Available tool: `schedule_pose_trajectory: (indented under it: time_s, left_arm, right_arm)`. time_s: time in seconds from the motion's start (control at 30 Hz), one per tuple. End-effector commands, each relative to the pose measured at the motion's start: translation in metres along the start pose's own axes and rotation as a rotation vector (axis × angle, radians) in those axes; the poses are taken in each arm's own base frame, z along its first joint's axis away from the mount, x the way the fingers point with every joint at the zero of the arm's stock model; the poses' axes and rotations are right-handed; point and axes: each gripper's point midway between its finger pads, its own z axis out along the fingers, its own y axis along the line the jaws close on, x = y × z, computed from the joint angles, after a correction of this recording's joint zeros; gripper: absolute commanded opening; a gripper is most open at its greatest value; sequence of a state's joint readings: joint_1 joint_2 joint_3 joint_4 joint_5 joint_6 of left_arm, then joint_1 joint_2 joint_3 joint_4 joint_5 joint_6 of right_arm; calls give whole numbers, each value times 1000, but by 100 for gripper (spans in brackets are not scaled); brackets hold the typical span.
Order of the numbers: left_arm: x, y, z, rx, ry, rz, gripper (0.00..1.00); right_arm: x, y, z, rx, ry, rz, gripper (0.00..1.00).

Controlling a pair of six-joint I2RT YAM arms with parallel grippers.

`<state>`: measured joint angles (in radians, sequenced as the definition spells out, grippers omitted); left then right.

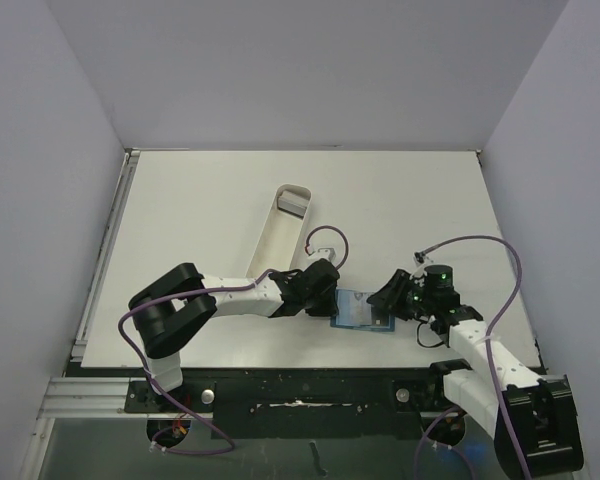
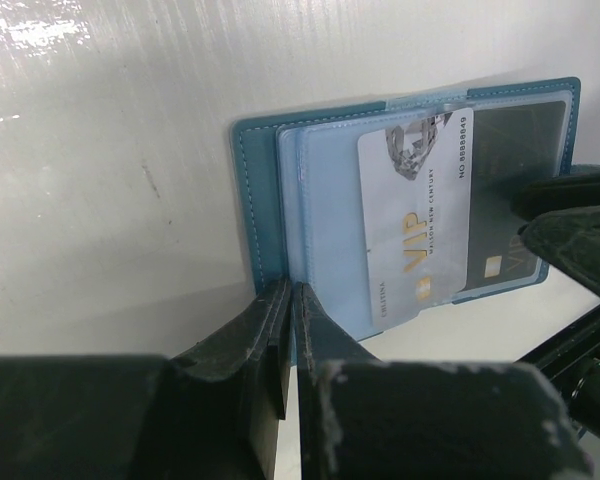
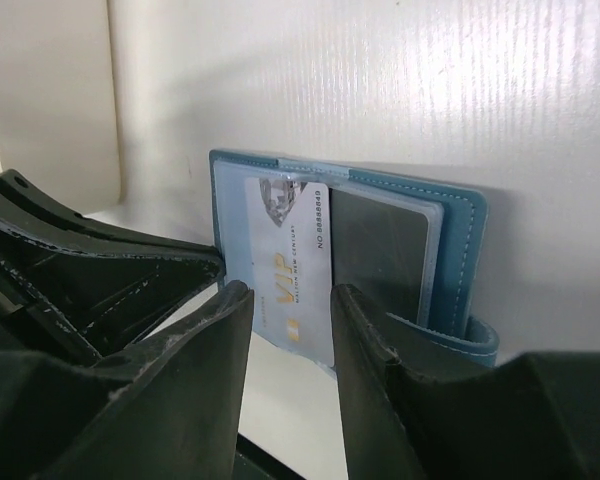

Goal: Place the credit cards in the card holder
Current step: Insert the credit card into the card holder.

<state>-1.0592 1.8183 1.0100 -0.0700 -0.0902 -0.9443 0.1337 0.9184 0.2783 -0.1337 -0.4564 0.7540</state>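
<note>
The teal card holder (image 1: 363, 312) lies open on the table near the front edge. My left gripper (image 2: 291, 290) is shut on the card holder's (image 2: 252, 200) near left edge. A grey credit card (image 2: 420, 220) marked VIP lies slightly skewed on the light blue inside; its far end looks tucked under a clear pocket and its near end sticks out past the holder. A dark card (image 2: 515, 180) sits in the pocket beside it. My right gripper (image 3: 290, 288) is part open above the holder's right part, over the dark card and apart from the grey card.
A long white tray (image 1: 272, 245) stands behind the left arm, with a small grey thing (image 1: 293, 203) at its far end. A purple cable loops by each wrist. The table's front edge and black rail (image 1: 310, 385) run just below the holder.
</note>
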Motion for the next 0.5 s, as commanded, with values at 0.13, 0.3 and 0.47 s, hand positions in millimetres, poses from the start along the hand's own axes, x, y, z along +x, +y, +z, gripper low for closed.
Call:
schedule_pose_trajectory:
  time_s: [0.13, 0.3, 0.47]
  left_arm:
    - [-1, -14, 2, 58, -9, -20, 5]
    - [-1, -16, 1, 67, -12, -24, 5]
    - [-1, -16, 1, 68, -12, -25, 5]
  right_arm:
    - [10, 4, 15, 43, 22, -16, 38]
    - [13, 10, 20, 20, 23, -31, 39]
    - [13, 25, 21, -67, 15, -48, 39]
